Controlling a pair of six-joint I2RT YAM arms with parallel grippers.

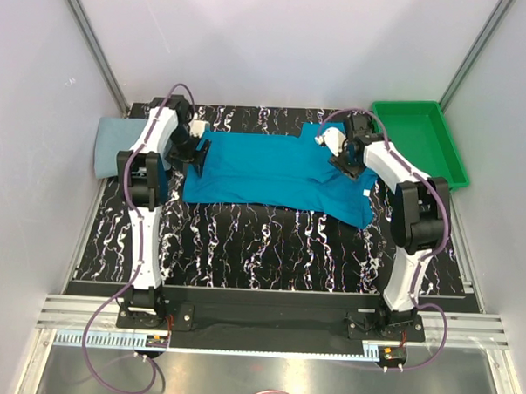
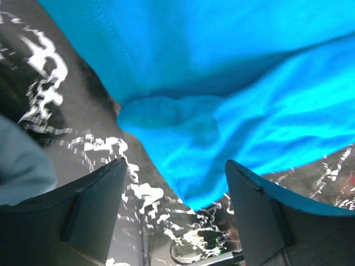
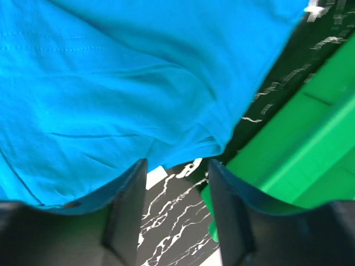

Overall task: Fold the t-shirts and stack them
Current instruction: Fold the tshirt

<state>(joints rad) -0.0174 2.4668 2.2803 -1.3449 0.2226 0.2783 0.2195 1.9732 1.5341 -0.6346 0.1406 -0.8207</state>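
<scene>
Teal-blue t-shirt [image 1: 273, 169]: we see it lying flat as a wide band across the middle of the mat, its long side running from 9 to 3 o'clock. Its right end hangs lower, toward 4 o'clock.
Grey-blue t-shirt [image 1: 115, 144]: it lies at 9 o'clock from the teal one, at the mat's left edge, partly hidden behind the left arm [image 1: 146, 179]. A strip of bare mat separates the two shirts, so neither rests on the other.
Left gripper [image 1: 197, 157]: it hangs at the teal shirt's 9 o'clock end. In its wrist view the fingers [image 2: 94, 205] stand wide apart and released, with nothing between them. A rumpled corner of the teal cloth lies just beyond the tips.
Right gripper [image 1: 345, 160]: it hangs over the shirt's 2 o'clock corner. We see the jaws parted and gripping nothing, with bare mat in the gap between the fingers [image 3: 125, 221]. The cloth's edge is just past the tips, and we cannot tell whether they touch it.
Green tray [image 1: 420, 143]: it sits at 2 o'clock from the teal shirt, by the mat's far right corner, near the cloth but apart from it.
Marbled black mat [image 1: 270, 241]: it carries both shirts.
</scene>
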